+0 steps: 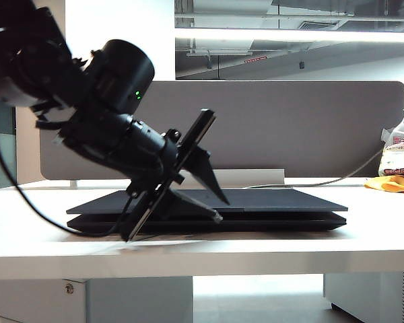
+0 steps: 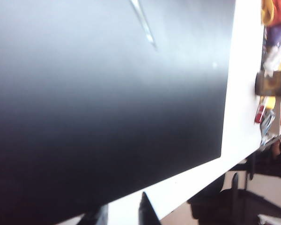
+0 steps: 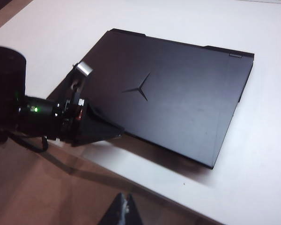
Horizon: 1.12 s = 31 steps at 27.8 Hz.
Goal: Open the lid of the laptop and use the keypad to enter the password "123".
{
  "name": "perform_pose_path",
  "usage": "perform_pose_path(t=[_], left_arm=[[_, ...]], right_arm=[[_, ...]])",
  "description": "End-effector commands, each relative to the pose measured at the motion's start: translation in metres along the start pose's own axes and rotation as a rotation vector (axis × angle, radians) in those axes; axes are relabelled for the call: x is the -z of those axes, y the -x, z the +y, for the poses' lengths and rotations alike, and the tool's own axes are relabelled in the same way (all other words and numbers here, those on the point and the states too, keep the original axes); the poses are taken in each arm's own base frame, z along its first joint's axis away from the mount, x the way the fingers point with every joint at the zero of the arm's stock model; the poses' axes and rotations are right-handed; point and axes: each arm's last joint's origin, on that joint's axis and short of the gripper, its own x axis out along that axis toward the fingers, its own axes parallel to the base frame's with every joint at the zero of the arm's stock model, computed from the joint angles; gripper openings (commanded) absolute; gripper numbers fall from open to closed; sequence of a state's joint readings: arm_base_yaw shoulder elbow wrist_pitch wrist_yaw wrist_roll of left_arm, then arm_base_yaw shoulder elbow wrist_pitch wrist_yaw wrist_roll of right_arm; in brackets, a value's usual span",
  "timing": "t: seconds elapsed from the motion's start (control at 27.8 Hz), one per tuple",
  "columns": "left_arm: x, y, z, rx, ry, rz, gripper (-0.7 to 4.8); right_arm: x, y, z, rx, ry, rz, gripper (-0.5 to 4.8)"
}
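Your laptop (image 1: 256,210) lies flat on the white table (image 1: 363,235), lid (image 3: 178,93) closed. The left gripper (image 1: 219,205), jaws parted, straddles its front edge; the right gripper (image 3: 123,211), fingers together, hovers apart.

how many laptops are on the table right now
1. The slim matte-black laptop lies closed across the middle of the white table, the left gripper at its front edge. Nothing suggests another.
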State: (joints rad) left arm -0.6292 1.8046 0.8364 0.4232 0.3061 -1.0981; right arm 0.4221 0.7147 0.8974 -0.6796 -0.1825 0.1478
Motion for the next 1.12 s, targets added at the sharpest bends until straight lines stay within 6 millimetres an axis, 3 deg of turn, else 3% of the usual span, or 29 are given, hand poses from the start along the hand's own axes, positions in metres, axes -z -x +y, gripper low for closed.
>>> perform_pose_path(t=[0.04, 0.47, 1.12], left_arm=[[-0.019, 0.003, -0.026, 0.099, -0.089, -0.128, 0.88], [-0.026, 0.007, -0.031, 0.104, -0.167, -0.156, 0.88], [-0.046, 0.037, -0.051, 0.116, -0.303, -0.247, 0.57]], right_arm=[[0.000, 0.002, 0.000, 0.001, 0.003, 0.004, -0.05], [0.001, 0.002, 0.000, 0.007, 0.015, 0.017, -0.05], [0.001, 0.002, 0.000, 0.007, 0.015, 0.018, -0.05]])
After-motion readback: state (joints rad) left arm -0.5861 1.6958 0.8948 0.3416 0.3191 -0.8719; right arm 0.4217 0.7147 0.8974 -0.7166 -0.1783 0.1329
